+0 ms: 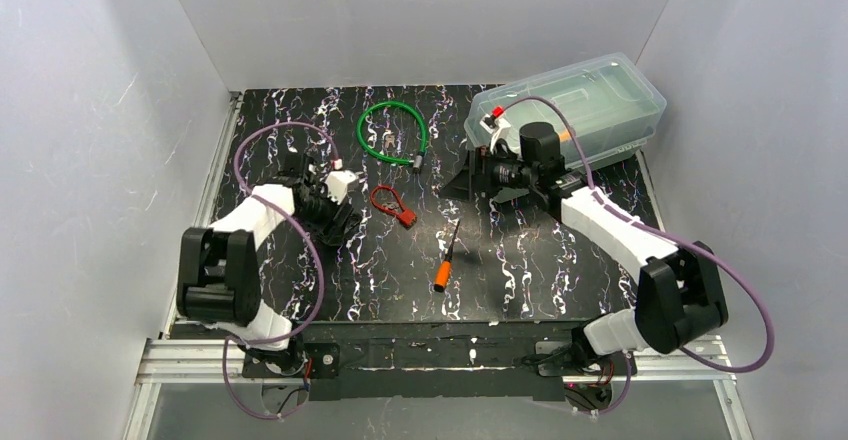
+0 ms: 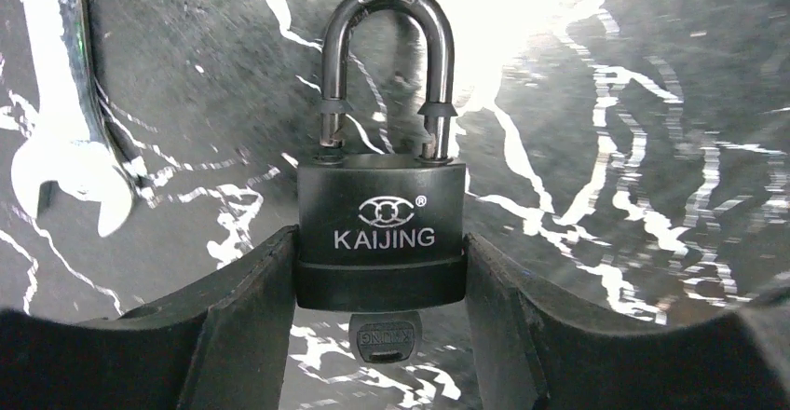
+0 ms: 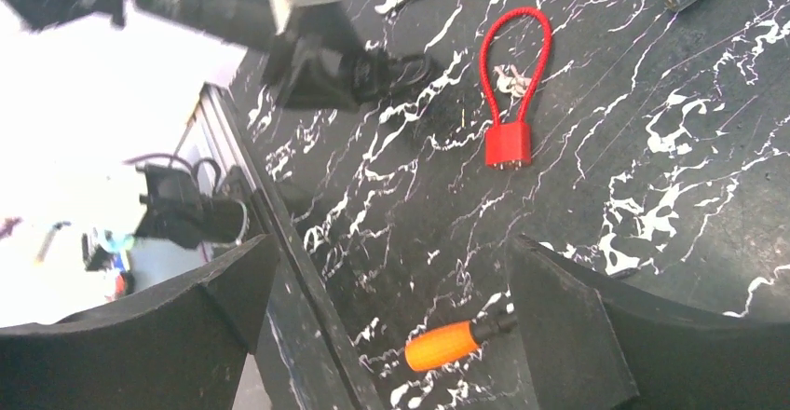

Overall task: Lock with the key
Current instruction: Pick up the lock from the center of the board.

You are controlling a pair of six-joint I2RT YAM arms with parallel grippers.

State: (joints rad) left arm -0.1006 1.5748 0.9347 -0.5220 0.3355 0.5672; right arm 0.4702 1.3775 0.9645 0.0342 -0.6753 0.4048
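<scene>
A black KAIJING padlock [image 2: 382, 219] is held just above the black marbled table [image 2: 606, 102], its steel shackle [image 2: 387, 19] pointing away from me. The key [image 2: 385, 337] sticks out of the underside of the body, between my fingers. My left gripper [image 2: 380, 238] is shut on the padlock, one finger against each side of the body. In the top view the left gripper [image 1: 335, 212] hides the padlock. The right gripper [image 3: 391, 242] hangs open above the table with nothing in it, near the middle back [image 1: 470, 175]. Its camera shows the left gripper [image 3: 326, 65] with the shackle [image 3: 410, 67] poking out.
A silver wrench [image 2: 65, 149] lies just left of the padlock. A red cable lock [image 1: 392, 205], an orange-handled screwdriver [image 1: 446, 260] and a green cable loop [image 1: 392, 135] lie mid-table. A clear plastic box [image 1: 570, 110] stands at the back right.
</scene>
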